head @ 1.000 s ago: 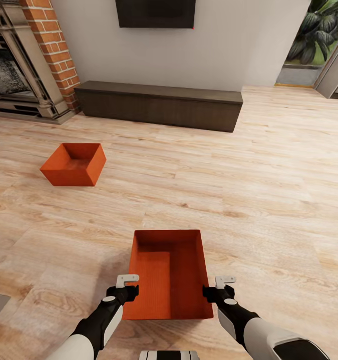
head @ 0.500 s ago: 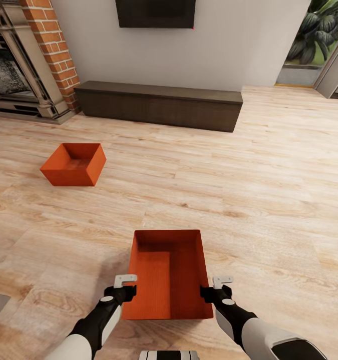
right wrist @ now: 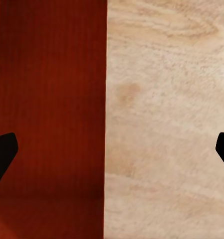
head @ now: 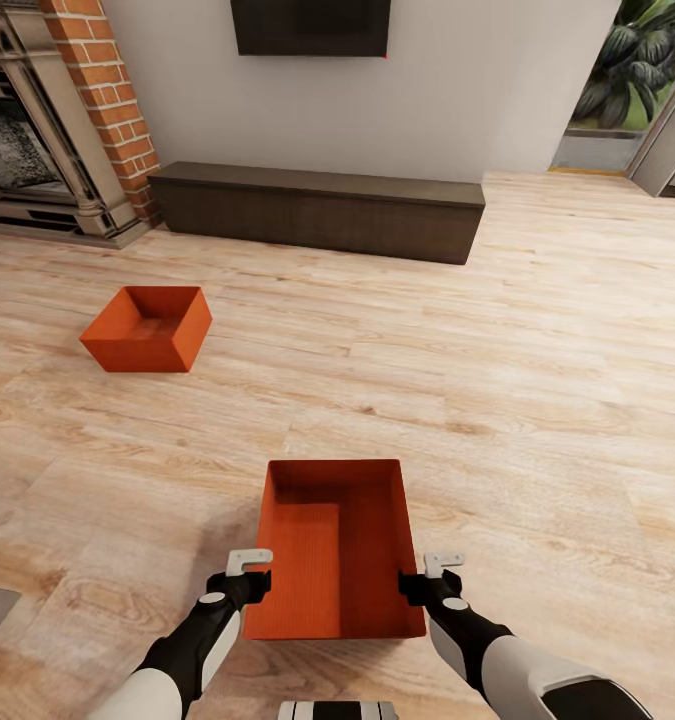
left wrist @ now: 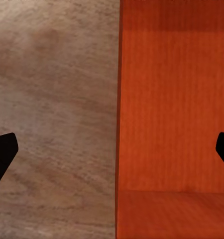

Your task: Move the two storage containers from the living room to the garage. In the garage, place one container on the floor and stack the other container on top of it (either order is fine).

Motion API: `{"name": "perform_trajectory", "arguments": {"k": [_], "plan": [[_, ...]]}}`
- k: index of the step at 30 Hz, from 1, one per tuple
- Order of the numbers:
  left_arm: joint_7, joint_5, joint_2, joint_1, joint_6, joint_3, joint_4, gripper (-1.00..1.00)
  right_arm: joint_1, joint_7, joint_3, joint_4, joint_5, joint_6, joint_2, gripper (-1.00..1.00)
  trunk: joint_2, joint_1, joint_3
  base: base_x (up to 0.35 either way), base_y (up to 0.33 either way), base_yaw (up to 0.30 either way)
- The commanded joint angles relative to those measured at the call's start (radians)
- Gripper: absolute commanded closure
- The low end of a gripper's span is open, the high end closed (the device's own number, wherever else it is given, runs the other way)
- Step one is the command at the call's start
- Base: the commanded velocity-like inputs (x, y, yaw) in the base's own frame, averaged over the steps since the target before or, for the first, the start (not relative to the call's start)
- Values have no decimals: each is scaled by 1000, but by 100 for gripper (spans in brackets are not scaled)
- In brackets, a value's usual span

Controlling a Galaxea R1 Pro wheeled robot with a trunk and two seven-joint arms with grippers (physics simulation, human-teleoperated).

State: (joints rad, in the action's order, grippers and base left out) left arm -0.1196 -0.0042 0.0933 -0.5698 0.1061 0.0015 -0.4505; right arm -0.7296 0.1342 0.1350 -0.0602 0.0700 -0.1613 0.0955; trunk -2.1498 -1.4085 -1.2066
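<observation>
Far left on the wood plank floor [head: 537, 400], near the brick fireplace [head: 102, 110]: second container [head: 149, 328], open-topped, well apart. Left gripper [head: 245, 575] spread wide astride the left wall of near container [head: 337, 550], one fingertip [left wrist: 2, 154] outside, the other cut off at the frame edge. Right gripper [head: 429, 577] likewise open over the right wall. Contact with the walls impossible to make out.

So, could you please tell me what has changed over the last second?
Both arms eased slightly to the left: the left gripper and right gripper now sit closer to the near bin's side walls. In each wrist view the open fingers straddle a wall, so nothing is gripped yet. Both bins, including the far bin, and the camera stayed put.
</observation>
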Motion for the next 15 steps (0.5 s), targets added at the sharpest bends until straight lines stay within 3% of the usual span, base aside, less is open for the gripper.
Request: {"name": "perform_trajectory", "arguments": {"k": [1, 5, 10, 15], "plan": [[-3, 0, 0, 0, 6, 0, -2, -100, -1, 4, 8, 2, 8, -4, 1, -100, 0, 0, -1, 0, 0, 0], [-3, 0, 0, 0, 6, 0, -2, -100, -1, 4, 7, 16, 8, -9, 12, -100, 0, 0, -1, 0, 0, 0], [-3, 0, 0, 0, 6, 0, -2, -100, -1, 4, 6, 20, 67, -10, 10, -100, 0, 0, -1, 0, 0, 0], [-3, 0, 1, 0, 6, -1, -2, -100, -1, 4, 6, 20, 78, -10, 7, -100, 0, 0, -1, 0, 0, 0]]}}
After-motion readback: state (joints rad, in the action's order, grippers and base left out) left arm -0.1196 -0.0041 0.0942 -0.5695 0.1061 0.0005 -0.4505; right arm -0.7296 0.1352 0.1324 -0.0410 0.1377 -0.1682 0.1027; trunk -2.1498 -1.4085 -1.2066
